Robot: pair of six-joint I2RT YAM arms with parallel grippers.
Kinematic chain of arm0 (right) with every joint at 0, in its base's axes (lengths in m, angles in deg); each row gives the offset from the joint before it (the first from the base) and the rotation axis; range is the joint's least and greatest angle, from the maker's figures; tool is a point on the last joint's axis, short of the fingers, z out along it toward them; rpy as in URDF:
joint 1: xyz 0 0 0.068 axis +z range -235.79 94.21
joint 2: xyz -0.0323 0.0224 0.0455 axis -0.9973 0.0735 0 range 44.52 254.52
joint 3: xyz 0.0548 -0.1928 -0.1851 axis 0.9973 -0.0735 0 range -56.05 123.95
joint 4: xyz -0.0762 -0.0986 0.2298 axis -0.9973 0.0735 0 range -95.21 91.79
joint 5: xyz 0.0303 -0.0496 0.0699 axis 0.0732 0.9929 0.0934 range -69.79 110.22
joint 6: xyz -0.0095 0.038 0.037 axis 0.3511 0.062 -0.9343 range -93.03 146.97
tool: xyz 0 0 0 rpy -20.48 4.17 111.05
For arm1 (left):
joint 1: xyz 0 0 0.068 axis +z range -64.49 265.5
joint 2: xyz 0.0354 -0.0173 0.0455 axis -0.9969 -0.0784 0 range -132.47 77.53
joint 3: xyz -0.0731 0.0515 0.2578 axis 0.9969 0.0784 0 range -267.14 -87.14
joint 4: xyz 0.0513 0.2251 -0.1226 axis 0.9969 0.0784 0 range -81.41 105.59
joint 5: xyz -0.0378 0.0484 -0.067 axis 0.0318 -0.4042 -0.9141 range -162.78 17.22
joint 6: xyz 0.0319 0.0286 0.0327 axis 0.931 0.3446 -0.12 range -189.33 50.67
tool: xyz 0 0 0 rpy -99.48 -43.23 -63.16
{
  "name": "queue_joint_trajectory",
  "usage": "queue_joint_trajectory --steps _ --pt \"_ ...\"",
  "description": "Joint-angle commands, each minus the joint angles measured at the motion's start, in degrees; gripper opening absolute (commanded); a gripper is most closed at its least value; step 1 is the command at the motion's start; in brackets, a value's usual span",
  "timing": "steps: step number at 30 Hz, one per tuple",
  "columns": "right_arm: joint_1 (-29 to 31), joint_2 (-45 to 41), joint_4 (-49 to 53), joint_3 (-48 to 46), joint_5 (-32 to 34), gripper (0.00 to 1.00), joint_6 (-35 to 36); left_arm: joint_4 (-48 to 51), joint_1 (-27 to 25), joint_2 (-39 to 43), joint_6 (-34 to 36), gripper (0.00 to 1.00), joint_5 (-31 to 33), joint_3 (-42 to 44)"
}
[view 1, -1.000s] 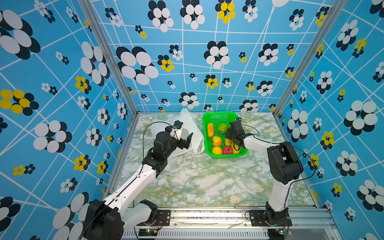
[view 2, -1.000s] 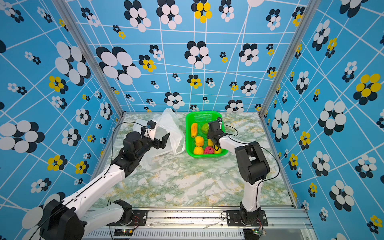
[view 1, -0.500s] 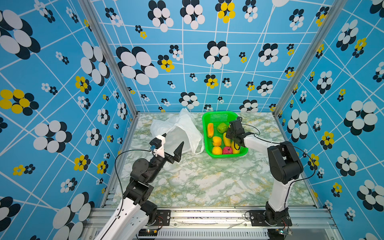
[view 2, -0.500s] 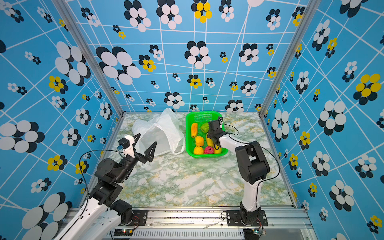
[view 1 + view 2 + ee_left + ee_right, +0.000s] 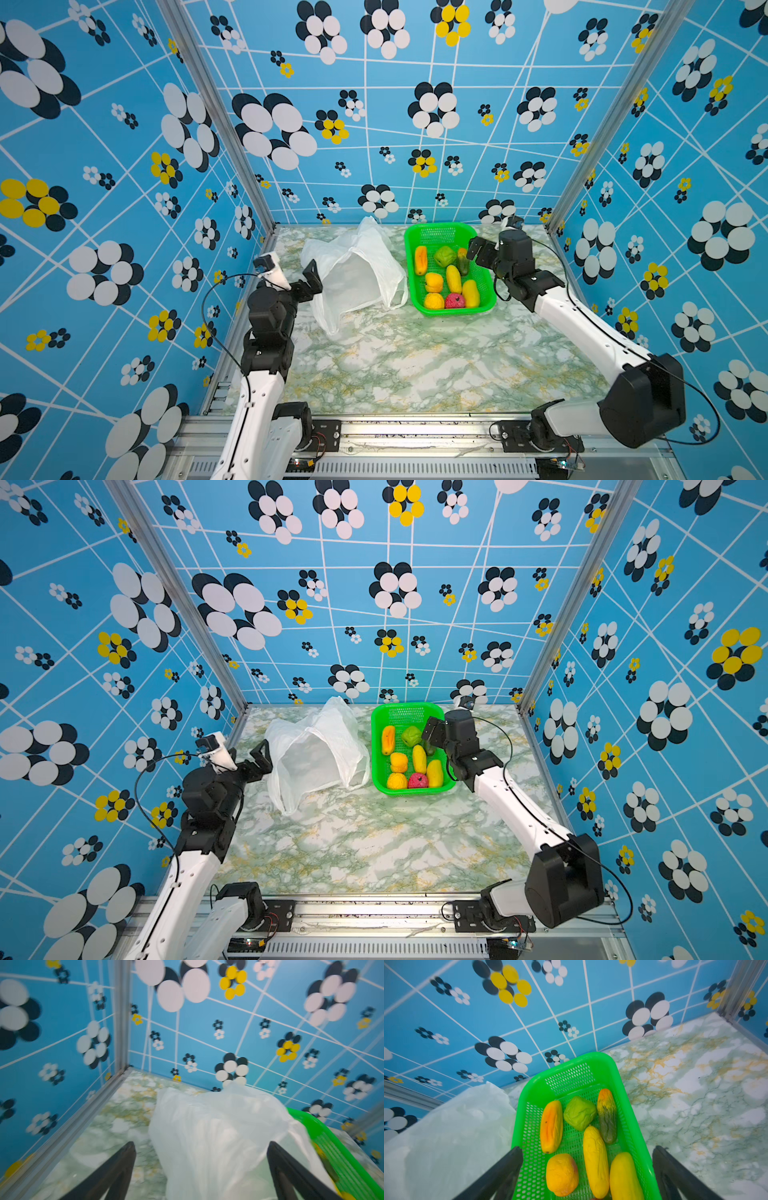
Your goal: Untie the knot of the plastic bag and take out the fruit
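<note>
Both top views high at 6 o'clock, looking down; wrist views close, sharing green perforated plastic basket (image 5: 591, 1057).

We see a bright green perforated plastic basket (image 5: 438, 235) on a green-and-white marble-patterned worktop (image 5: 415, 365). Just behind the basket rises a blue wall panel (image 5: 374, 137) printed with black, white and yellow flowers. Left of the basket a slanting aluminium post (image 5: 218, 120) edges that panel.
</note>
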Motion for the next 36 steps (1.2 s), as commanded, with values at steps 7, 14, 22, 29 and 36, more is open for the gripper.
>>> queue_joint_trajectory --steps 7,14,22,29,36 --pt "-15.9 5.7 1.5 -4.5 9.8 0.99 10.2 -2.3 9.8 3.5 -11.0 0.99 25.6 16.4" --pt "-21.8 9.0 -17.3 -19.8 8.9 0.99 13.8 -14.2 -2.1 -10.3 -3.0 0.99 34.7 16.6" --pt "-21.5 16.7 -18.6 -18.5 4.1 0.96 17.0 -18.7 -21.4 -42.1 20.0 0.99 40.8 -2.5" --pt "-17.1 13.0 -30.2 -26.0 5.6 0.96 22.8 -25.6 -20.0 -39.7 19.2 0.99 39.9 2.1" --pt "-16.8 9.8 -57.9 -42.5 2.8 0.99 24.1 -13.1 -1.8 -43.4 6.6 0.99 3.7 -3.3"
